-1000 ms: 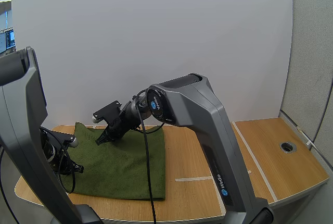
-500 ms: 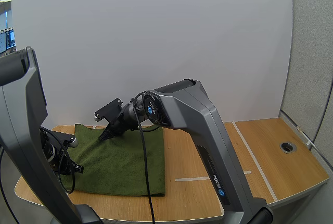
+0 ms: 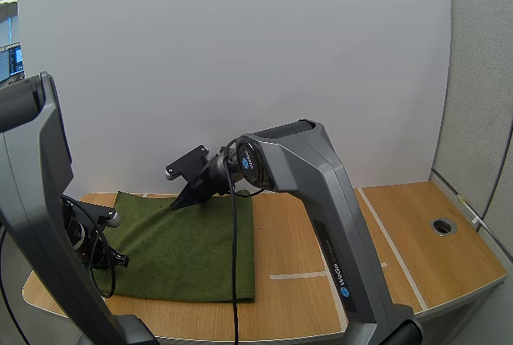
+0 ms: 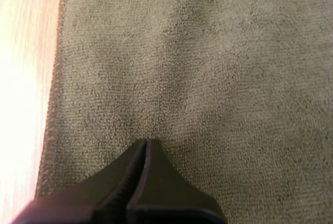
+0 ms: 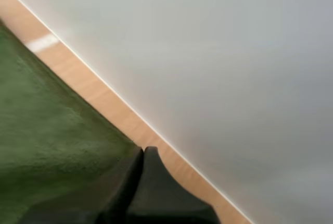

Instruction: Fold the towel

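Note:
A dark green towel (image 3: 188, 249) lies flat on the left half of the wooden table (image 3: 417, 257). My right gripper (image 3: 178, 204) hovers over the towel's far edge, its fingers together as one dark wedge. In the right wrist view that gripper (image 5: 144, 151) points at the towel's (image 5: 47, 125) far border, close to the white wall. My left gripper (image 4: 145, 143) is shut on nothing and sits low over the towel (image 4: 208, 67), near its side hem beside bare wood. In the high view the left gripper (image 3: 120, 260) is at the towel's left edge, partly hidden by its arm.
A white wall (image 3: 240, 64) stands right behind the table. Pale tape marks (image 3: 288, 275) run across bare wood to the right of the towel. A round cable hole (image 3: 443, 225) sits at the far right. The table's front edge is close to the towel's near hem.
My right gripper has moved right along the towel's far edge. The towel lies a little flatter. The left arm has stayed put.

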### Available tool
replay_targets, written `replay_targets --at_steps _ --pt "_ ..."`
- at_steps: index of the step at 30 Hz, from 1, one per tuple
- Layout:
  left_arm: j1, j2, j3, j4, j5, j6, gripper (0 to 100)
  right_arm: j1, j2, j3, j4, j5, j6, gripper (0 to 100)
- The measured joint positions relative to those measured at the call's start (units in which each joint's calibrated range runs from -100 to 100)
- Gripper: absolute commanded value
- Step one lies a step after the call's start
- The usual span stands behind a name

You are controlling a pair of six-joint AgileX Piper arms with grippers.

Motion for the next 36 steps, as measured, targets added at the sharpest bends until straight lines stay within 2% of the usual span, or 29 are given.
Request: replay_targets --at_steps 5,11,15,18,29,36 --pt "0.00 0.0 0.0 0.0 0.0 0.0 0 0.0 -5.1 0.5 -1.0 13.5 1.9 0" --pt "0.00 -0.1 0.0 0.0 0.0 0.0 0 -0.2 -11.7 2.7 -12.9 27.5 10.4 0" --pt "0.00 -1.3 -0.1 0.1 0.0 0.0 0 -1.5 -14.0 3.0 -18.5 38.6 15.9 0" --pt "0.00 -4.1 0.5 1.3 1.4 0.0 0 -3.3 -14.9 4.4 -19.5 44.4 18.3 0" --pt "0.00 -16.3 0.4 1.6 7.8 -0.5 0 -8.6 -21.9 16.4 -20.6 52.2 19.6 0" --pt "0.00 -19.4 -6.4 0.7 25.6 -5.8 0 -13.3 -29.4 27.8 -20.7 53.9 19.6 0"
